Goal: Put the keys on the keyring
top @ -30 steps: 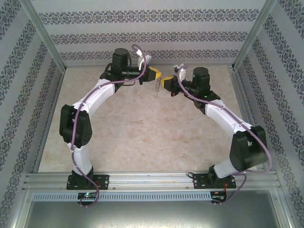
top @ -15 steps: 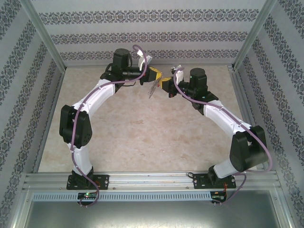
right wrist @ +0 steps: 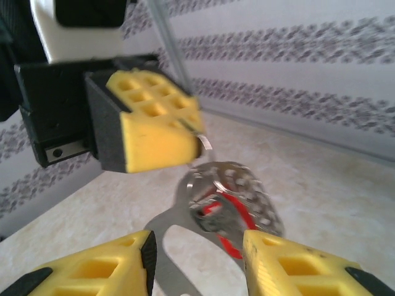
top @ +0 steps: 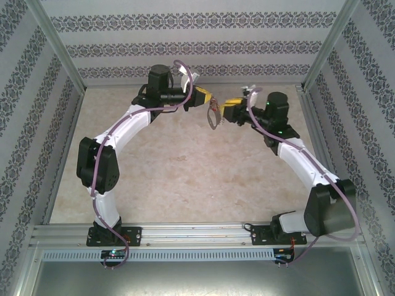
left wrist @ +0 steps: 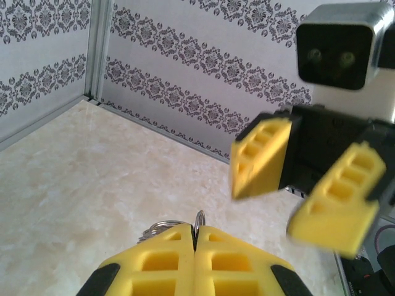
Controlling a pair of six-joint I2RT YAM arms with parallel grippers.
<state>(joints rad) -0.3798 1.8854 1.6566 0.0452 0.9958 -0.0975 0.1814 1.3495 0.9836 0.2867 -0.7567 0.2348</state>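
The thin silver-grey oval metal keyring (right wrist: 216, 185) is being gripped at its top edge by the yellow-padded left pincer (left wrist: 195, 237). That pincer's pads are pressed fully together on it, so the loop is being hung in the air just below the left pincer. The tiny key with the red plastic head (right wrist: 229, 237) is being shown against the loop, directly below the left pincer. Whether it is already threaded or only lying against the metal cannot be told. The yellow-padded right pincer (right wrist: 196, 253) is being held partly open with nothing clamped in it, its pads set to the right of the loop, just below and facing the left pincer.

The step in hand is judged to be the taking of the key for working onto the loop. For this to be done well:

- The left pincer's grip is best being kept firm and still, so that no swing is being passed to the loop.
- The right pincer is best being closed on the red head alone, not on the loop or the small silvery pieces (right wrist: 253, 200) beside it.
- Slow, small moves are being called for, since so small a key is easily being knocked loose and dropped.
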